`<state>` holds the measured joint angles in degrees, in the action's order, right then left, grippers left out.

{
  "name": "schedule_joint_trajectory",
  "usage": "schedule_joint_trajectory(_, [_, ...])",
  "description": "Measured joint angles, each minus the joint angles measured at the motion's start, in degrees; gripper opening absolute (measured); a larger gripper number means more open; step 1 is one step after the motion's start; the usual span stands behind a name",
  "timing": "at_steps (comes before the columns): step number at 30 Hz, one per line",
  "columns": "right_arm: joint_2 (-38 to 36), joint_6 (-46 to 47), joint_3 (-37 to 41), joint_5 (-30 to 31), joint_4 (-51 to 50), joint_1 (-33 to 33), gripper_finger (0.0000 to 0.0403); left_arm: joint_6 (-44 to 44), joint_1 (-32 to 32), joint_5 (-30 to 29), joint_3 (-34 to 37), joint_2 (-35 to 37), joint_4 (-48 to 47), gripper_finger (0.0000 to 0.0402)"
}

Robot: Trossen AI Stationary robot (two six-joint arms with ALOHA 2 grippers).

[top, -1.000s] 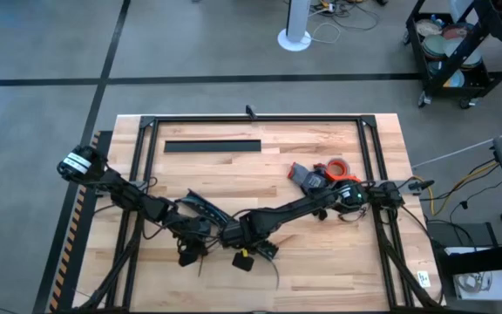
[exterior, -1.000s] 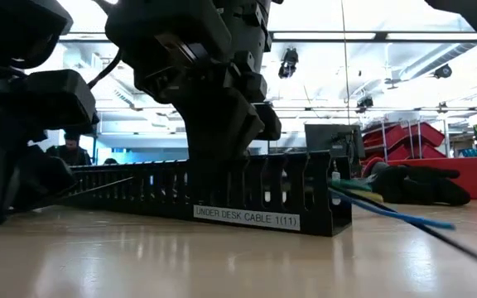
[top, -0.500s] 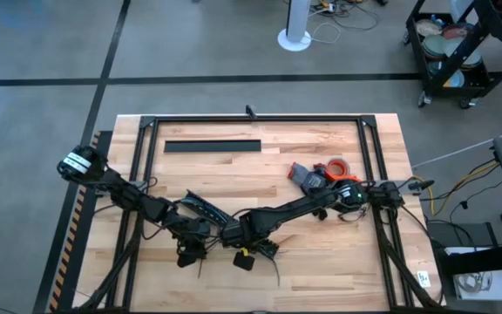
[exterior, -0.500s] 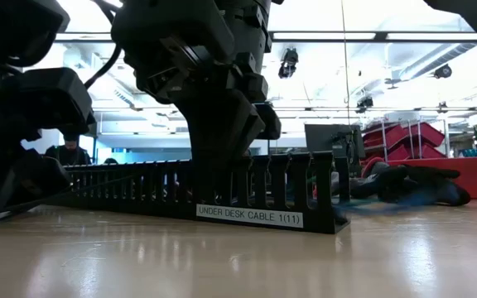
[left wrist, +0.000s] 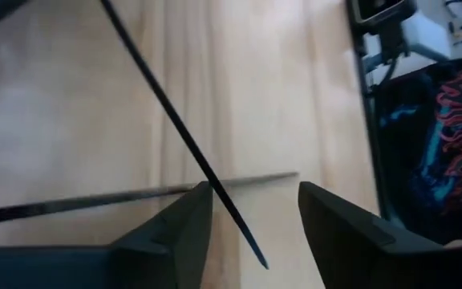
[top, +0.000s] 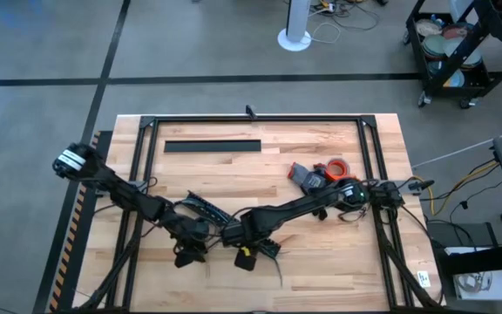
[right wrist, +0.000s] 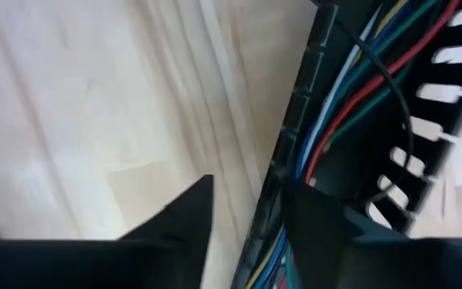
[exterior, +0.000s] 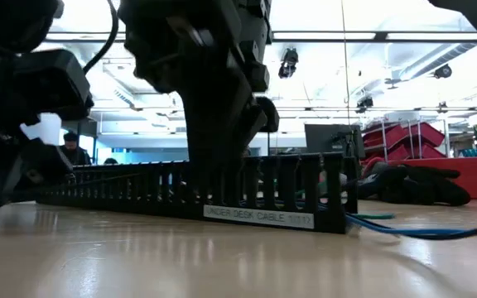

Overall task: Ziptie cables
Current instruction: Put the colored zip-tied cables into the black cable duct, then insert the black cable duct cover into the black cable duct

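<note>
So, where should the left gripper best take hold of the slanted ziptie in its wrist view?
The slanted ziptie ends between the open fingers of the left gripper, so probably advance straight on, one finger on each side of the thin strip. Grip near its free tip, clear of where it crosses the other ziptie.

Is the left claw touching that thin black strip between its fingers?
Cannot tell. In the left wrist view the ziptie runs between the left claw's open fingers and grazes one fingertip's edge, but whether it touches or just passes above is unclear.
</note>
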<state>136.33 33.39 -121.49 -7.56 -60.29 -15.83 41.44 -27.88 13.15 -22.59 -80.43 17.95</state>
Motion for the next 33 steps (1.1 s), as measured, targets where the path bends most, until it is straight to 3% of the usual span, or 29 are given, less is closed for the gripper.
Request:
schedule_joint_trajectory(8, [-3.22, -1.81, -0.04, 0.45, -3.55, -0.14, 0.0217, -1.62, 0.04, -0.48, -0.07, 4.4, 0.3, 0.0192])
schedule_joint_trajectory(12, [-4.66, -4.58, -0.02, 6.01, -5.18, -0.43, 0.0246, -1.94, 0.07, -0.63, -0.09, 6.8, 0.5, 0.0201])
schedule_joint_trajectory(15, [-5.4, -5.57, -0.02, 8.64, -5.75, -0.64, 0.0264, -2.2, 0.04, -0.61, -0.13, 8.79, 0.33, 0.0209])
schedule_joint_trajectory(25, [-5.77, -5.53, -0.02, 9.05, -5.86, -0.66, 0.0317, 0.27, 0.07, -0.14, -0.17, 10.5, -3.27, 0.0241])
schedule_joint_trajectory(33, [-7.17, -7.67, 0.02, 13.59, -5.64, -0.19, 0.0325, -1.37, 1.46, -2.77, -1.08, 15.44, -5.76, 0.0249])
